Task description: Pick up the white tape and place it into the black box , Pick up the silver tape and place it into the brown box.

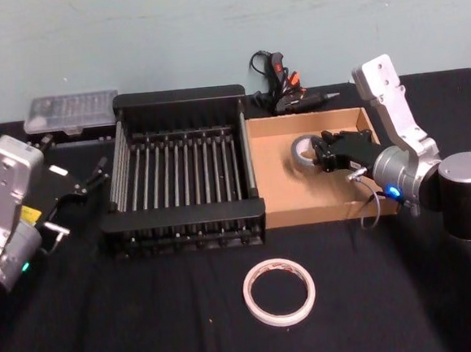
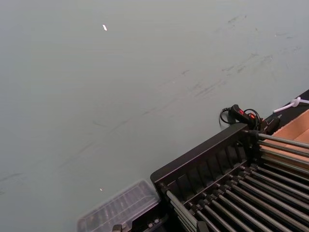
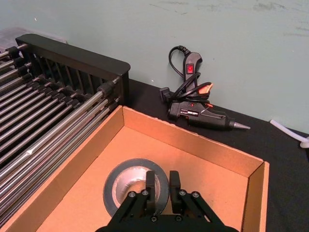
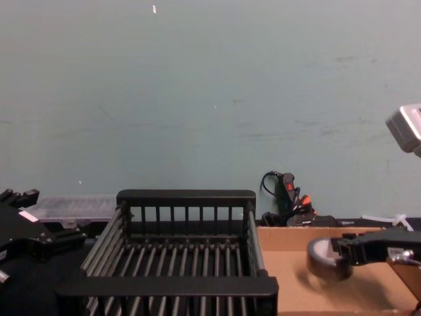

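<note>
Silver tape (image 3: pixel 136 186) is pinched by its wall in the right gripper (image 3: pixel 158 186), low inside the brown box (image 3: pixel 207 145). If released tilted, it could roll against the cardboard wall. White tape (image 1: pixel 279 292) lies on the table, outside the black box (image 1: pixel 176 99); the left gripper (image 1: pixel 85 184) is parked, fingers spread.

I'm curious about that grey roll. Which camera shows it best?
The right wrist view: the silver tape is close, in the brown box, with the right gripper pinching its wall. The head view shows it small; the chest view shows it side-on.
</note>
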{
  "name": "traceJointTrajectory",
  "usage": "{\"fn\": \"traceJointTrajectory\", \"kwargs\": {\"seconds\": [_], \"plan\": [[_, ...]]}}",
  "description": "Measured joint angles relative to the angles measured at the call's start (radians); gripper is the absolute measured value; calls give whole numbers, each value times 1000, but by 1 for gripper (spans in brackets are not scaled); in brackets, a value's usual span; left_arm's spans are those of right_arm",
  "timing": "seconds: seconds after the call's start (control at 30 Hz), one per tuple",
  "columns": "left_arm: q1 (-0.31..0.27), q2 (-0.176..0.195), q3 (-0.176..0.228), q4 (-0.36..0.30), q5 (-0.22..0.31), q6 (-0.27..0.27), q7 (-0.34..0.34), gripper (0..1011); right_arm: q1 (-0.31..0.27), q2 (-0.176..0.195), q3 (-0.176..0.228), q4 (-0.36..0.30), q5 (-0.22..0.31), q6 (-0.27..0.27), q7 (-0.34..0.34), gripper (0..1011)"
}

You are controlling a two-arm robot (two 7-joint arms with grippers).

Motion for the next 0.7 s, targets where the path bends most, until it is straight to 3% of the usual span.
{"fn": "traceJointTrajectory", "kwargs": {"seconds": [0.7], "plan": [[0, 0, 0, 0, 0, 0, 0, 1001, -3, 2, 1, -5, 5, 0, 1, 799]]}}
